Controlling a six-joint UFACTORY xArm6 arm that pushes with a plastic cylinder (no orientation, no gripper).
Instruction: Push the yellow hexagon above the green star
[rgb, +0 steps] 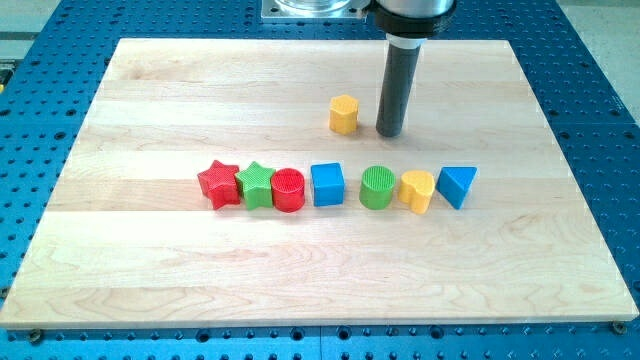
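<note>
The yellow hexagon (343, 114) stands alone on the wooden board (150, 100), in the upper middle of the view. My tip (390, 133) is just to the hexagon's right, a small gap apart, at about the same height in the view. The green star (256, 185) sits in a row of blocks below, down and to the left of the hexagon, between the red star (218, 184) and the red cylinder (288, 189).
The row continues to the right with a blue cube (327, 184), a green cylinder (377, 187), a yellow heart-shaped block (417, 190) and a blue triangle (457, 185). A blue perforated table (600, 120) surrounds the board.
</note>
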